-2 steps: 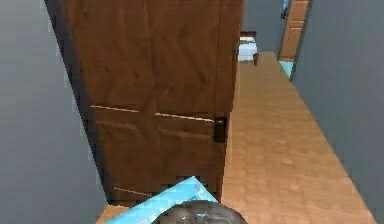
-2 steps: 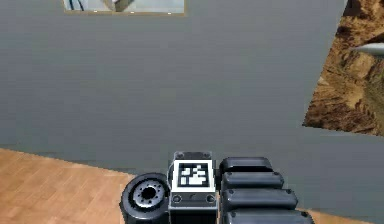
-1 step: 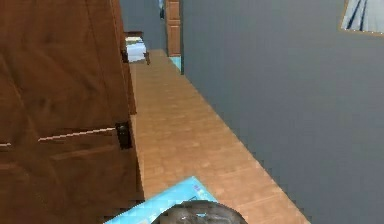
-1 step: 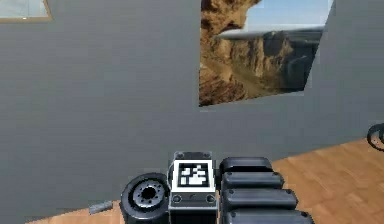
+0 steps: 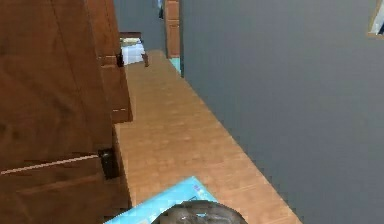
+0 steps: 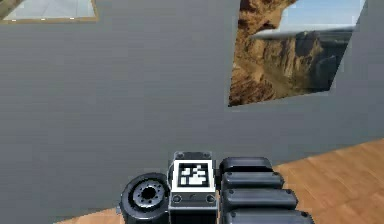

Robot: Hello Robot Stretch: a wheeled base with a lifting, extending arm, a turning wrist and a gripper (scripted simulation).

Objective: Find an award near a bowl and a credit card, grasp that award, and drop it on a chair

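Your jaws sit low before a grey wall [image 6: 100, 120]; you cannot tell whether they grasp anything. A canyon picture [image 6: 295, 50] hangs on it.

The gripper [image 6: 146, 198] is cut off by the bottom edge, so I cannot tell whether it holds anything. Up to its right a canyon picture [image 6: 295, 48] runs off the top edge; up to its left a framed picture [image 6: 50, 9] is a mere sliver.
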